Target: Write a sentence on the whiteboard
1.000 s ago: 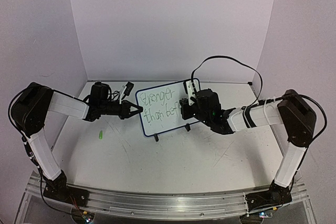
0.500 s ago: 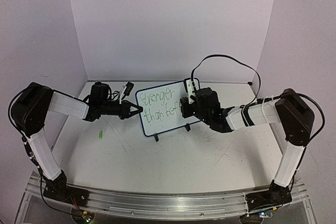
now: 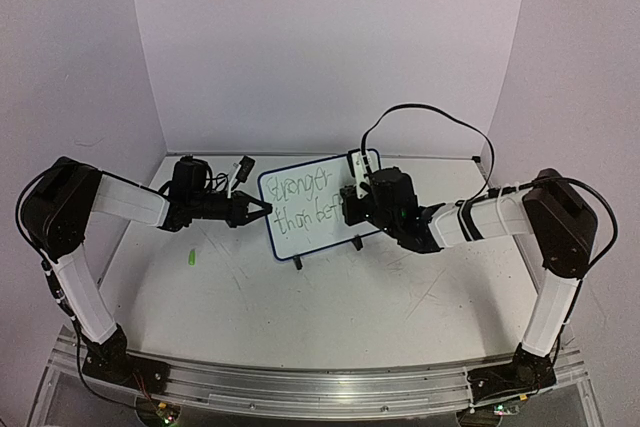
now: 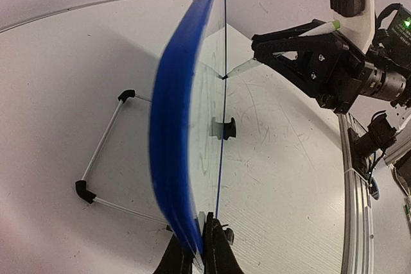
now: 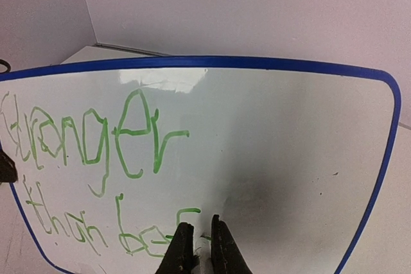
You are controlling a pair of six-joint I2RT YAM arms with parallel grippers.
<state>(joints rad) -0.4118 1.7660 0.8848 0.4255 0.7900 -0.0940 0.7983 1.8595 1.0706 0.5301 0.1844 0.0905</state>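
Observation:
The whiteboard [image 3: 318,209] stands tilted on its black clip feet at mid table; its frame is blue. The sentence [image 3: 303,189] is green handwriting in two lines, reading "Stronger" and "than bef" in the right wrist view [image 5: 96,139]. My left gripper [image 3: 262,209] is shut on the board's left edge, which the left wrist view [image 4: 196,255] shows edge-on. My right gripper [image 3: 347,205] is shut on a slim white pen [image 5: 204,256]. The pen tip [image 4: 226,76] touches the board at the end of the second line.
A small green cap [image 3: 188,259] lies on the table left of the board. A thin wire stand [image 4: 103,152] lies behind the board. A black cable [image 3: 430,112] arcs above the right arm. Walls close in the back and both sides.
My right gripper with the pen has shifted a little left and up against the board at the second line's end. The left gripper and board have stayed put.

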